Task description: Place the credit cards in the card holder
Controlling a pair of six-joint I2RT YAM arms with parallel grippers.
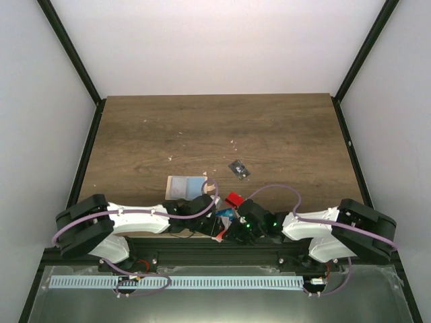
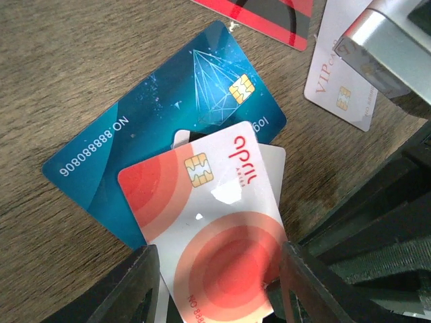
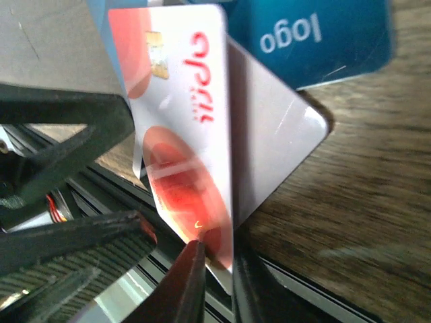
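A white card with a big red dot [image 2: 222, 235] is lifted off the table between my left gripper's [image 2: 219, 259] fingers, which are part open and not gripping it. A plain white card [image 2: 273, 165] lies just behind it. My right gripper [image 3: 219, 252] is shut on the lower edge of the same red-dot card [image 3: 185, 134], which stands tilted. Under them a blue card [image 2: 161, 128] lies flat on the wood. A red card [image 2: 269, 13] and a white VIP card [image 2: 337, 74] lie further off. The card holder [image 1: 183, 186] rests flat on the table just beyond my left gripper [image 1: 214, 225].
A small dark patterned item [image 1: 238, 168] lies further out on the table. The black rail at the table's near edge [image 3: 323, 286] runs directly under both grippers. My right gripper [image 1: 234, 229] is close against the left one.
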